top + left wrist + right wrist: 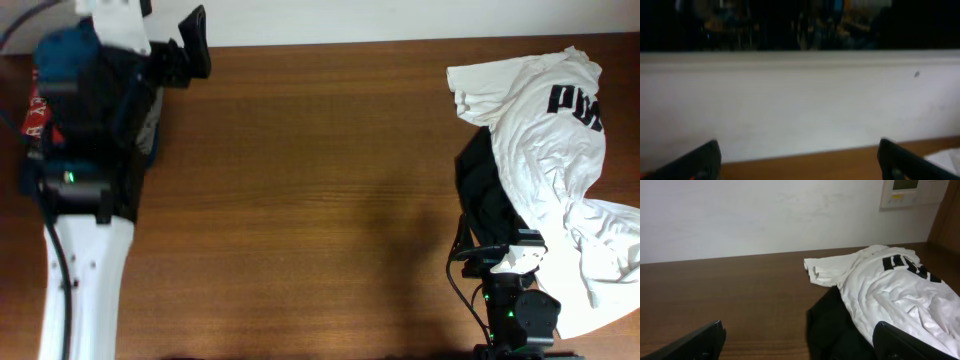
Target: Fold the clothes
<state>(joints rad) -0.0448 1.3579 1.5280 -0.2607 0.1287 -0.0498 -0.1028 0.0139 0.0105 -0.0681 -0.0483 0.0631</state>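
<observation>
Left end effector [800,162]: jaws wide open, nothing between them. It sits at the far-left back edge of the counter [320,180], facing the white wall [800,100]. Mostly white wall shows between its fingers [700,160].

Right end effector [802,347]: also wide open, holding nothing. It is at the near-right edge of the counter, aimed at the clothes pile.

White T-shirt [560,170] with black letters: crumpled on the right side of the counter. One sleeve is spread toward the back, and the hem trails to the near-right edge beside the right arm [510,300].

Black garment [485,195]: under the white T-shirt, sticking out on its left side. From the right wrist view it lies just ahead of the open jaws; I can't tell whether they touch it.

Red garment [33,112] with white print: far-left edge of the counter, mostly hidden under the left arm [85,250], only a sliver visible. It is well apart from the other two.

The middle of the counter is bare wood. A wall panel [910,191] is mounted above the right corner.
</observation>
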